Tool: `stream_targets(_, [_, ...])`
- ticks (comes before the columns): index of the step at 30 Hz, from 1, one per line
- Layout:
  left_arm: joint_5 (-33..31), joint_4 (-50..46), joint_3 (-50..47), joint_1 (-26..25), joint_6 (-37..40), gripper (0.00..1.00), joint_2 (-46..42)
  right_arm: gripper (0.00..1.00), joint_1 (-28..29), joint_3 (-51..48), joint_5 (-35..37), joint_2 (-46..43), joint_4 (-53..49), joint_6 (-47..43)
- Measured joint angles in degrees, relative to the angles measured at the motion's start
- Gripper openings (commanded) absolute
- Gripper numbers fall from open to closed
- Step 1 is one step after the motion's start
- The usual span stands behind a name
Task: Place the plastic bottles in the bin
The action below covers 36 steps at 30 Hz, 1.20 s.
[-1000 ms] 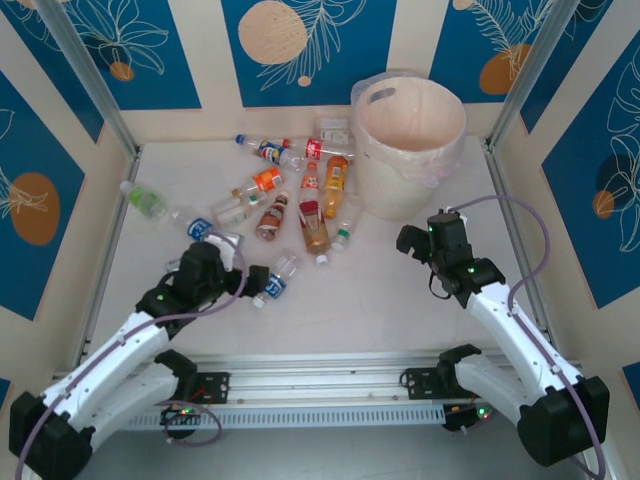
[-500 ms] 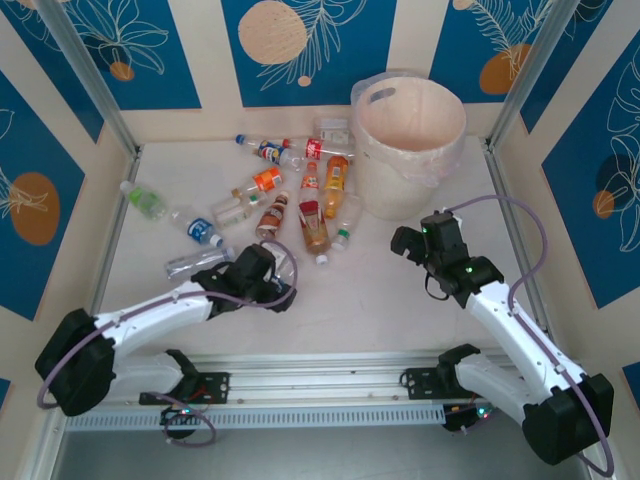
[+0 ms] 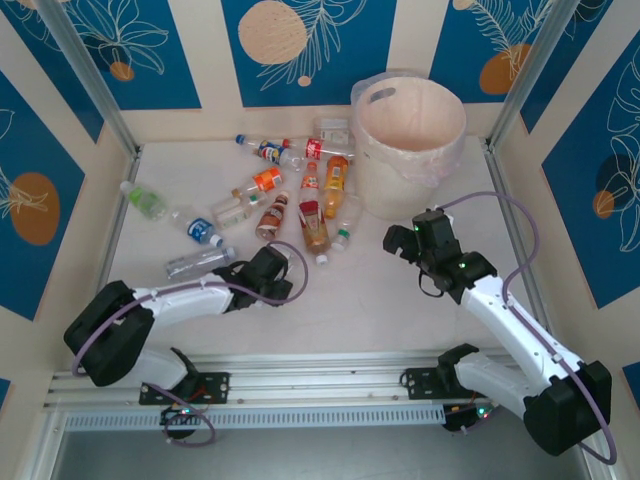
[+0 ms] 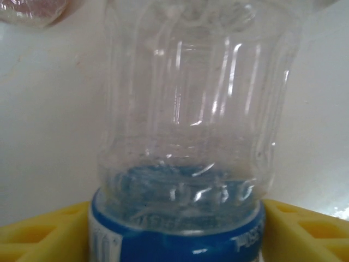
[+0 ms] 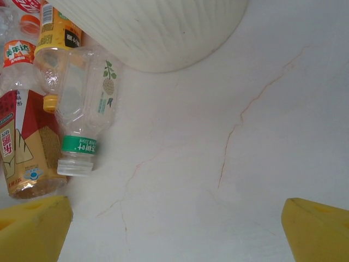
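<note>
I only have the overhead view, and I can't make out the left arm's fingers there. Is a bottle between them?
Observer: Yes. The left wrist view shows a clear blue-labelled bottle between the yellow fingers of the left gripper. Whether they squeeze it yet, I can't tell.
Operator: And the right one?
Observer: The right gripper is open over bare table, with a green-banded bottle lying ahead of it near the bin.

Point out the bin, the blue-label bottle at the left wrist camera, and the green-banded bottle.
bin (image 3: 398,180), top external view, outer wall.
blue-label bottle (image 4: 185,125), left wrist view, clear ribbed body.
green-banded bottle (image 5: 84,106), right wrist view, clear body.
</note>
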Motion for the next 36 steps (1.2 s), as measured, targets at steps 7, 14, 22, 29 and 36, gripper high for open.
stream_targets(7, [-1.01,2.75,-1.05,-0.02,0.07,0.50,-0.68,0.99,0.66,0.11,-0.87,1.60,0.33,0.17])
stream_targets(14, [-0.50,2.89,-2.23,-0.02,0.28,0.48,-7.80,0.99,1.29,2.58,-4.63,1.70,0.42,1.09])
stream_targets(22, [3.91,6.10,-2.38,-0.02,2.89,0.47,-20.76,0.95,3.74,7.61,-19.50,2.82,4.42,1.07])
stream_targets(29, [8.44,11.32,-1.27,-0.02,5.97,0.46,-23.50,0.95,10.75,20.59,-28.55,9.94,8.37,-2.99])
stream_targets(36, [12.02,15.21,1.62,-0.02,7.85,0.45,-22.14,1.00,14.82,29.18,-32.63,16.74,10.75,-6.38])
